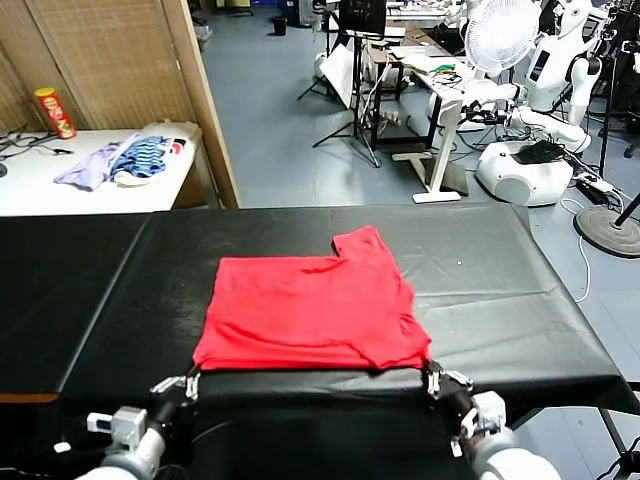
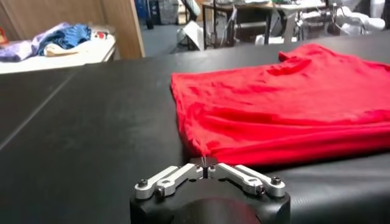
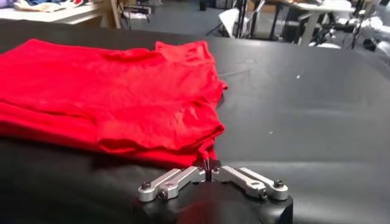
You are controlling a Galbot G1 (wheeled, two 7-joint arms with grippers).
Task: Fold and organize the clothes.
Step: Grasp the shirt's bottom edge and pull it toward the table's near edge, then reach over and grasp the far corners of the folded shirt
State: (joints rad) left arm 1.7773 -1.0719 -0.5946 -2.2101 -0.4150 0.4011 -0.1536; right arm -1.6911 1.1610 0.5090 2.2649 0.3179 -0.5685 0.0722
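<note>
1. Cloth covers the work table (image 1: pixel 500 290) in front of me: matte black, with a seam running lengthwise on my left and a few pale specks on the right half.
2. Far left, beyond the black surface, I see a white side table (image 1: pixel 60 190) carrying a red snack can (image 1: pixel 54 112) and a pile of lilac and blue-striped garments (image 1: pixel 120 160); a wooden panel (image 1: pixel 205 90) stands just beside it.
3. My left gripper (image 2: pixel 206 163) sits at the near edge of the table, its fingertips drawn together to a narrow point right at the near left corner of the red T-shirt (image 1: pixel 310 312). The tips meet at the hem; I cannot tell whether any fabric is pinched between them.
4. The shirt lies flat near the middle of the black cloth, folded into a rough rectangle with one sleeve sticking out at the far right corner, wrinkled along its near edge.
5. My right gripper (image 3: pixel 208 165) rests at the near right corner of the shirt, fingers likewise narrow and meeting at the hem; whether it holds fabric I cannot tell.
6. Past the table's far right, grey floor stretches back to desks, tripods, a white fan (image 1: pixel 502 32) and white robots (image 1: pixel 545 90).
</note>
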